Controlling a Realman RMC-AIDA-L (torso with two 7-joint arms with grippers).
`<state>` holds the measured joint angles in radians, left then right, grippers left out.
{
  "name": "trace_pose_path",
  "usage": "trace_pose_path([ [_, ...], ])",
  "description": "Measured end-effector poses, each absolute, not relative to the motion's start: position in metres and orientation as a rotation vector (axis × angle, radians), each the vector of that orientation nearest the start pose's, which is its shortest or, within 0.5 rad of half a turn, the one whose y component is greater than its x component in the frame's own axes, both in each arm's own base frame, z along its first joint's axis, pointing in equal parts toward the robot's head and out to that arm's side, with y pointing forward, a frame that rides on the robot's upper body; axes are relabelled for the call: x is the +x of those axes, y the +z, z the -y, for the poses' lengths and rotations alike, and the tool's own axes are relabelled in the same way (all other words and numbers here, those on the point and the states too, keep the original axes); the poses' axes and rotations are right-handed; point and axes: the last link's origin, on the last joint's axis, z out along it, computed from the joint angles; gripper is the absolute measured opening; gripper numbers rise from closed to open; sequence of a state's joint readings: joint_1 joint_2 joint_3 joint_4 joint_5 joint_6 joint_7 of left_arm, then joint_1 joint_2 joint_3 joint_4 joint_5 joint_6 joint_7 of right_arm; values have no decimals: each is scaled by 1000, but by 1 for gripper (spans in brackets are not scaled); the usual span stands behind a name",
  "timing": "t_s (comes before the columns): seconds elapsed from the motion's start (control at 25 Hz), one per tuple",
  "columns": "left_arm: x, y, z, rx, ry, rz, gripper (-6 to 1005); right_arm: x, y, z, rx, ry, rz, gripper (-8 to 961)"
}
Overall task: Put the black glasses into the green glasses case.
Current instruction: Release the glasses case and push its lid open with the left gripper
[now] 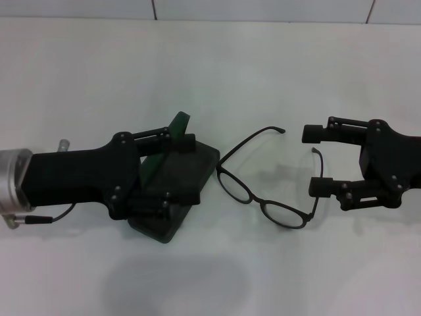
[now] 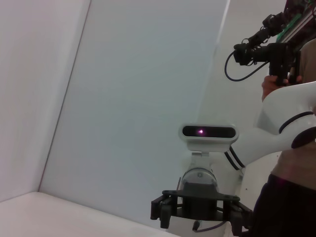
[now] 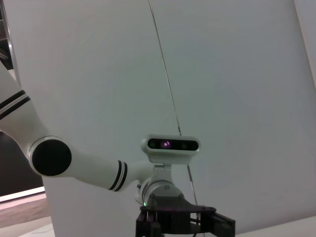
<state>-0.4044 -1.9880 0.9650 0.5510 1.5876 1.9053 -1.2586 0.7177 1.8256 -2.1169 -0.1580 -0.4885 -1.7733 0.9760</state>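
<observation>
Nearest you on the white tabletop (image 1: 217, 276) lies bare surface with a soft shadow on it, and just beyond that the work begins. On your left, the left pincer (image 1: 185, 170) reaches in from the side and hovers open well above the case (image 1: 176, 191): its fingers are not down around the case and do not touch it. The case is dark green, lying at a slant, its lid (image 1: 176, 125) raised and showing a brighter green edge behind the upper finger. Just beside the case, toward the middle, lie the glasses (image 1: 266, 189), unfolded, lenses toward you, the near lens rim close to the case's corner but apart from it. One temple arm runs back toward the far side; the other runs toward the right pincer (image 1: 318, 160). That pincer stands wide apart, its near finger (image 1: 329, 187) well above the end of that temple arm, not touching it, its far finger (image 1: 321, 133) clear of the frame. The glasses rest on the tabletop, not in the case. Beyond everything, the tabletop meets a tiled wall (image 1: 263, 9). Both wrist views look across at the robot's other arm (image 2: 208, 132) and show nothing of the case or glasses.
</observation>
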Motion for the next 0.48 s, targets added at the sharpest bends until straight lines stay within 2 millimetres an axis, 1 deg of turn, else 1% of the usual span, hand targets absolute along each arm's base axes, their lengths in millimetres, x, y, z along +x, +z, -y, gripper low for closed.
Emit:
trace_pose_path([
  [0.48,-251,19,-265,-2852,-1229,457,868,215,1,-315,-2949,1192,-243,842],
])
